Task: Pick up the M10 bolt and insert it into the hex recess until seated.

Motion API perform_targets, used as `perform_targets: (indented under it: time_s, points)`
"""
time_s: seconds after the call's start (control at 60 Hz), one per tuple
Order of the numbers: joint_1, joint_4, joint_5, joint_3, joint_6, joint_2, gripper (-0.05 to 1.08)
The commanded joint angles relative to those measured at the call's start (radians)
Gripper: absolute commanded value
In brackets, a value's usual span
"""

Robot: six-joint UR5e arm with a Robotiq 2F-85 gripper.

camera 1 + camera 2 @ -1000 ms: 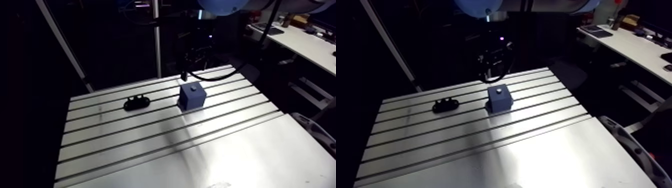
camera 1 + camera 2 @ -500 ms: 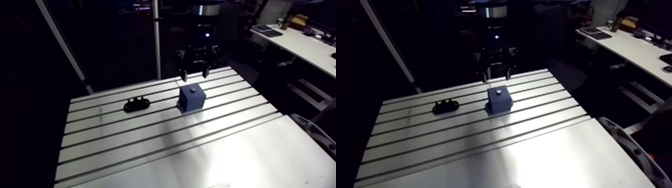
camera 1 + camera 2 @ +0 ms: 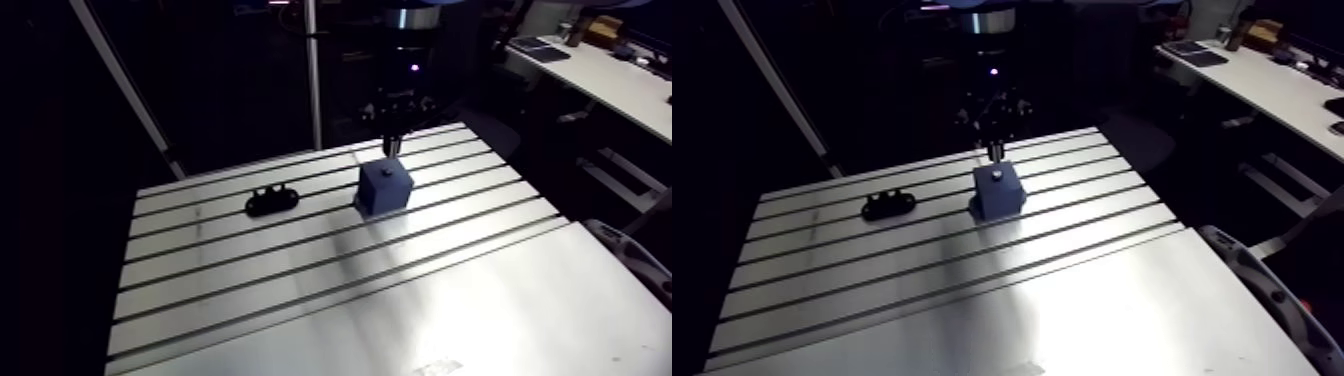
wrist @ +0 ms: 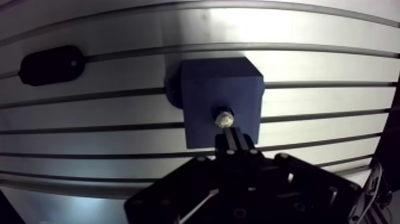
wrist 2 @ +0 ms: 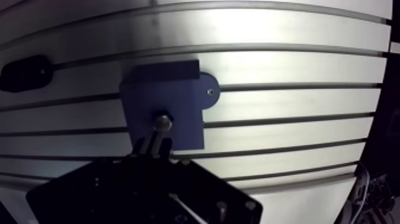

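Slotted table [image 4: 333, 65] lies under my gripper [image 4: 232, 136], fingers [image 4: 240, 142] drawn together, seemingly empty; just ahead the M10 bolt [image 4: 223, 118], stiff and slippery I judge, wants pressing down into the recess.

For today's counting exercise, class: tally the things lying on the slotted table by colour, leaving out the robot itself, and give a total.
Blue: 1, the block
Black: 1, the small fixture
Silvery metal: 1, the bolt sitting in the block's top
Total: 3
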Motion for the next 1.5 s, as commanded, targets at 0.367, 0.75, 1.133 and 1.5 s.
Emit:
perform_targets:
  time_s: [0.367,0.75,1.133,1.5]
  points:
    - [0.011,-0.012,-0.004,0.022,0.003,0.0,1.08]
    - [0.011,-0.016,-0.001,0.028,0.002,0.006,1.08]
    - [0.009,-0.016,-0.001,0.03,0.001,0.023,1.08]
    - [0.009,-0.018,-0.001,0.03,-0.003,0.035,1.08]
